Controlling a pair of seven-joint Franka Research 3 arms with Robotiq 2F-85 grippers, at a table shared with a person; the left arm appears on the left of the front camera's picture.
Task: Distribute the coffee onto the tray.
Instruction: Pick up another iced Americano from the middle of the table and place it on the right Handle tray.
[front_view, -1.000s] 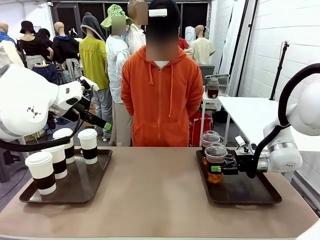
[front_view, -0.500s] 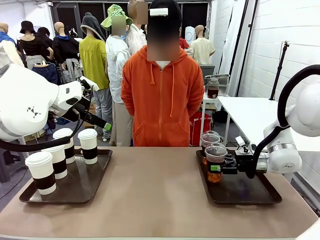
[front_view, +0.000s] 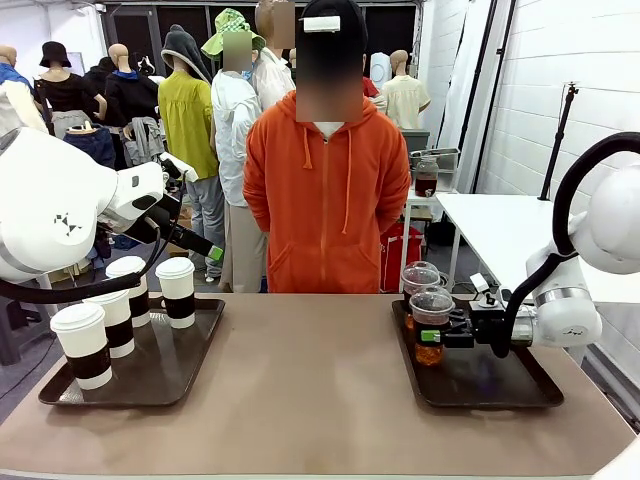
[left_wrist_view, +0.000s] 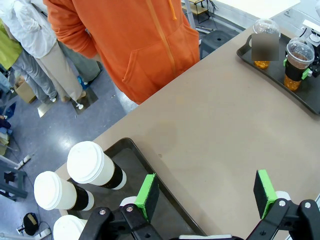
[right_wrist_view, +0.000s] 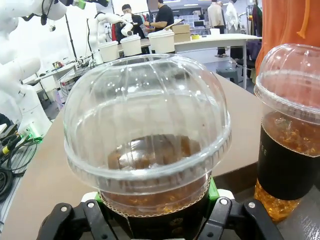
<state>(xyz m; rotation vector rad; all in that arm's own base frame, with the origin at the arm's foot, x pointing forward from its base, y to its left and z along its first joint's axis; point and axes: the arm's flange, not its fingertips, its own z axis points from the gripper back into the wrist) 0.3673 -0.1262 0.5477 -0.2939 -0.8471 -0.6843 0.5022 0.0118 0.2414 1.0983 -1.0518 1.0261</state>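
1. Front view: right hand (front_view: 433, 337) sits lower right of frame, its two fingers closed around the nearer clear dome cup (front_view: 431, 326) of amber drink. Cup's base looks to be on or just above the right tray (front_view: 520, 392); can't tell which.
2. Second clear cup (front_view: 419, 277) stands just behind it, at the tray's far left corner, close to touching.
3. Change vs a sec ago: basically none. Arm, hand and held cup are in the same spot across the frames, and the grip width hasn't altered. The person in the orange hoodie (front_view: 326, 195), mid frame across the counter (front_view: 310, 390), shifted a touch, hands behind back.
4. Meaning for the task: grip looks settled, carry already done. My read: pause between carry and release.
5. Right wrist view: held cup's dome takes up centre of frame, green pads (right_wrist_view: 213, 189) showing at its base either side.
6. Left wrist view: left hand (left_wrist_view: 205, 192) wide open at frame bottom, nothing between the pads, hovering over near edge of the left tray (left_wrist_view: 131, 150).
7. Four white paper cups (front_view: 177, 291) w/ brown bands stand on the left tray, lower left of front view, untouched.
8. Likely next: open the right hand and leave the clear cup on the right tray.
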